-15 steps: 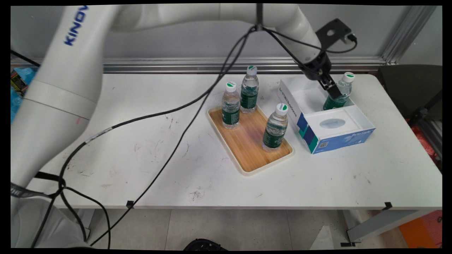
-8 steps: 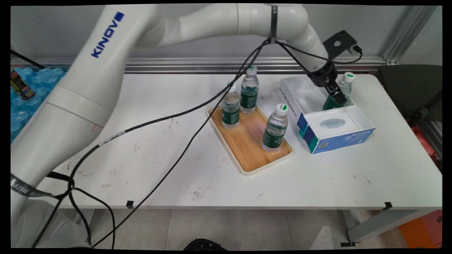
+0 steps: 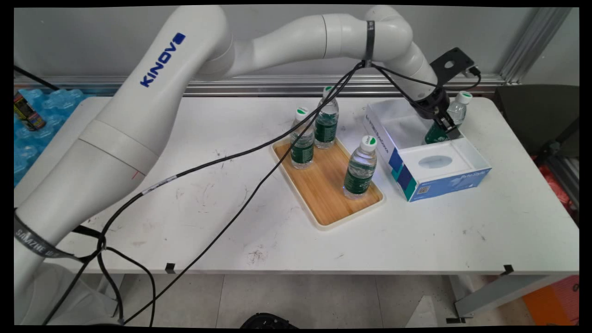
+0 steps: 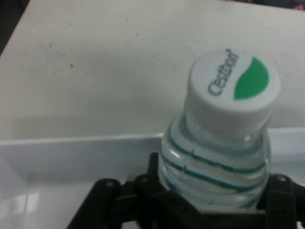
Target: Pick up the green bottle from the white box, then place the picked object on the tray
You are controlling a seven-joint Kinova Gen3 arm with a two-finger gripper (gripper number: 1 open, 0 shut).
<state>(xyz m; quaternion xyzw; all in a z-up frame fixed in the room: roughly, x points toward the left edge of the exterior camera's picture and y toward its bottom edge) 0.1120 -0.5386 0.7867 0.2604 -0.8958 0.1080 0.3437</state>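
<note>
Since a second ago the gripper (image 3: 447, 126) has carried its bottle (image 3: 455, 113) slightly right, tilting it toward the upper right of the frame. Its jaws are clamped on the bottle's body, low in the box (image 3: 467, 159) by its right wall. Three bottles (image 3: 360, 169) stand on the tray (image 3: 323, 194), centre frame.

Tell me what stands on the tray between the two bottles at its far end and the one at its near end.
Nothing: in the main view, only bare wood of the tray lies between the far bottles and the near bottle.
</note>
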